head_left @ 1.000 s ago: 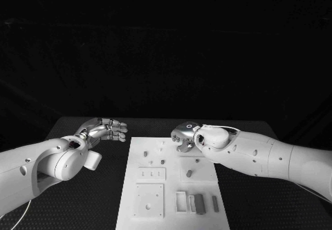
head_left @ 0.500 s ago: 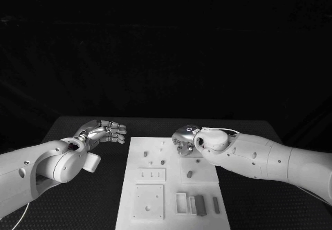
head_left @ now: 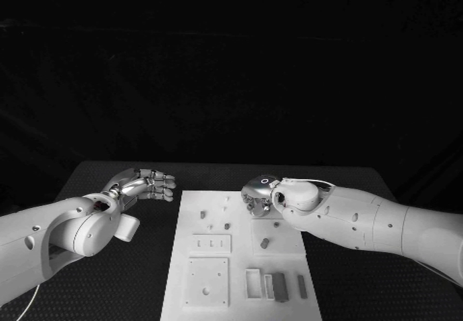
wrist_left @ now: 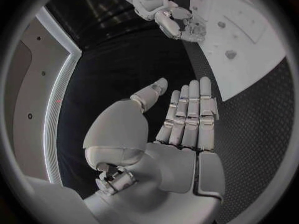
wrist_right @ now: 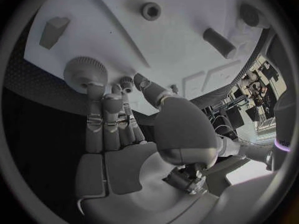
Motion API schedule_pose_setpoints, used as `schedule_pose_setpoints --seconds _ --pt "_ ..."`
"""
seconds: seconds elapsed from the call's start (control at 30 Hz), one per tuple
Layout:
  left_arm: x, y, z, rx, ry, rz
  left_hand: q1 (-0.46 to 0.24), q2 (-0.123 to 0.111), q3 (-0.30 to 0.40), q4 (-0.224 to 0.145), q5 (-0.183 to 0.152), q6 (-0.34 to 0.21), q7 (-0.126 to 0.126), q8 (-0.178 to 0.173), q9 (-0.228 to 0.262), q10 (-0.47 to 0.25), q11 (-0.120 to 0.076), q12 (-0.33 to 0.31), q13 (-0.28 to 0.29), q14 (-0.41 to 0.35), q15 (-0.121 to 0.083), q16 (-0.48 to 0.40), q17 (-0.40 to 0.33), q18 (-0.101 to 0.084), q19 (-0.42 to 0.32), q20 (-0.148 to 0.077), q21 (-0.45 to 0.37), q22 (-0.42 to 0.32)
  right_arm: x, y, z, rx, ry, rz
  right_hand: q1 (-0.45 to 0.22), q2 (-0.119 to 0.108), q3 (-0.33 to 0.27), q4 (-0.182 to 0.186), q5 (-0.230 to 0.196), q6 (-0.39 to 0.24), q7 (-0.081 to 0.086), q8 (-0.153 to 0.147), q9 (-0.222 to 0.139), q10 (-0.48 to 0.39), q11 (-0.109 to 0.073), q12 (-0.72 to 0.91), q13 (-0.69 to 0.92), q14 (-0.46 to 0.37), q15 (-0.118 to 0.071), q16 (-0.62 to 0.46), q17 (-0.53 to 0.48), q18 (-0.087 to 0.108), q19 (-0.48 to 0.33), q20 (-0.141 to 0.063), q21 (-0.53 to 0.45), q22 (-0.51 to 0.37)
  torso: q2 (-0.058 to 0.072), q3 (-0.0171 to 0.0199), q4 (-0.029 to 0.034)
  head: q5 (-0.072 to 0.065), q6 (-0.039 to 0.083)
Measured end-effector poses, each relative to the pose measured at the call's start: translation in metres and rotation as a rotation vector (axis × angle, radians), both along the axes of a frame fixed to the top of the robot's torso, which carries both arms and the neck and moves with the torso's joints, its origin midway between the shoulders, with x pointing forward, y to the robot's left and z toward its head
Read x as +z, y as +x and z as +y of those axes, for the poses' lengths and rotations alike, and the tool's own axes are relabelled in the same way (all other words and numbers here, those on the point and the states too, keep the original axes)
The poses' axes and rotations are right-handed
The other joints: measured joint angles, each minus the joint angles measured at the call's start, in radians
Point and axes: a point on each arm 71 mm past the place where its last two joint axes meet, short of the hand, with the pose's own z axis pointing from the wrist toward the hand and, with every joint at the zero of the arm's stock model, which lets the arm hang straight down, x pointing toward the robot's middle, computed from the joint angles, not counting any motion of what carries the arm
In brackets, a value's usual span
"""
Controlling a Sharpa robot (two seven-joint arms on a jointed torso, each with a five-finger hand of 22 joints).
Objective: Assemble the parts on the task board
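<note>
The white task board (head_left: 241, 264) lies lengthwise in the middle of the table. My right hand (head_left: 257, 192) hovers over its far right corner. In the right wrist view its fingertips (wrist_right: 93, 90) reach a round toothed gear (wrist_right: 85, 72) near the board's edge, with the thumb held apart and nothing gripped. Beyond them on the board lie a wedge (wrist_right: 55, 30), a ring (wrist_right: 151, 10) and a short cylinder (wrist_right: 219, 42). My left hand (head_left: 144, 184) floats left of the board over the black table, fingers (wrist_left: 190, 109) straight and empty.
Small pegs (head_left: 203, 215) (head_left: 263, 243) stand on the board's far left part. Two grey bars (head_left: 279, 285) and a white frame (head_left: 253, 281) sit near its front right. Black table (head_left: 126, 281) flanks the board on both sides.
My right hand has edged slightly over the board's far right corner. The left hand has barely moved.
</note>
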Motion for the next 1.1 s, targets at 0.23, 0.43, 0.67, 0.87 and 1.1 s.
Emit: schedule_pose_setpoints --seconds 0.23,0.43,0.67,0.87,1.1 --pt "-0.0001 0.0003 0.0004 0.001 0.001 0.001 -0.002 0.002 0.000 0.000 0.000 0.000 0.000 -0.002 0.000 0.000 0.000 -0.004 0.000 0.000 0.000 0.000 0.001 -0.001 0.000 0.000 0.000 0.000 0.0017 0.0012 -0.0007 -0.002 0.000 -0.005 0.003 0.013 -0.003 -0.003 0.000 0.009 0.000 0.005 0.002 0.015 -0.005 0.008 0.006 0.004 -0.004 0.007 -0.002 0.000 0.000 0.000 0.006 0.000 0.004 -0.0011 -0.0004 -0.002 -0.001" --pt "-0.0001 -0.0002 0.0004 0.001 0.001 0.002 -0.007 0.000 -0.002 0.002 0.000 0.000 0.000 -0.002 0.000 0.000 0.000 -0.004 0.000 0.000 0.000 0.000 0.001 -0.001 0.000 0.000 0.000 0.000 0.0028 0.0023 0.0002 -0.001 0.001 -0.008 0.004 0.032 -0.003 -0.003 0.000 0.016 -0.001 0.010 0.002 0.024 -0.008 0.016 0.009 0.006 -0.006 0.017 -0.004 0.000 0.002 0.001 0.012 0.000 0.007 -0.0012 0.0001 -0.003 -0.001" --pt "0.0000 -0.0009 0.0021 0.003 0.001 0.003 -0.007 0.000 -0.003 0.003 0.000 0.000 0.000 -0.002 0.000 0.000 0.000 -0.004 0.000 0.000 0.000 0.000 0.002 -0.003 0.000 0.000 0.000 0.000 0.0037 0.0024 -0.0001 0.000 -0.001 -0.015 0.026 0.061 -0.005 -0.005 0.000 0.052 -0.009 0.030 0.012 0.067 -0.023 0.028 0.017 0.004 -0.022 0.032 -0.008 -0.005 0.001 -0.002 0.028 0.000 0.009 -0.0017 0.0017 -0.003 -0.004" --pt "-0.0001 -0.0011 0.0027 0.004 0.002 0.004 -0.007 0.000 -0.003 0.003 0.000 0.000 0.000 -0.002 0.000 0.000 0.000 -0.004 0.000 0.000 0.000 -0.004 0.002 -0.004 0.000 0.000 0.000 0.000 0.0040 0.0018 0.0004 0.004 -0.005 -0.025 0.040 0.074 -0.008 -0.008 0.000 0.089 -0.026 0.043 0.021 0.096 -0.039 0.042 0.036 0.002 -0.035 0.046 -0.012 -0.005 0.001 -0.002 0.044 0.001 0.012 -0.0017 0.0007 -0.002 -0.005" --pt "-0.0001 -0.0011 0.0026 0.004 0.002 0.005 -0.007 0.000 -0.003 0.003 0.000 0.000 0.000 -0.002 0.000 0.003 0.003 -0.007 0.000 0.000 0.000 -0.004 0.002 -0.002 0.000 0.000 0.000 0.000 0.0042 0.0009 0.0010 0.008 -0.005 -0.035 0.049 0.083 -0.011 -0.011 0.000 0.103 -0.032 0.049 0.029 0.096 -0.039 0.049 0.048 0.008 -0.043 0.063 -0.012 -0.005 -0.001 -0.004 0.062 0.001 0.013 -0.0023 0.0001 -0.002 -0.004"
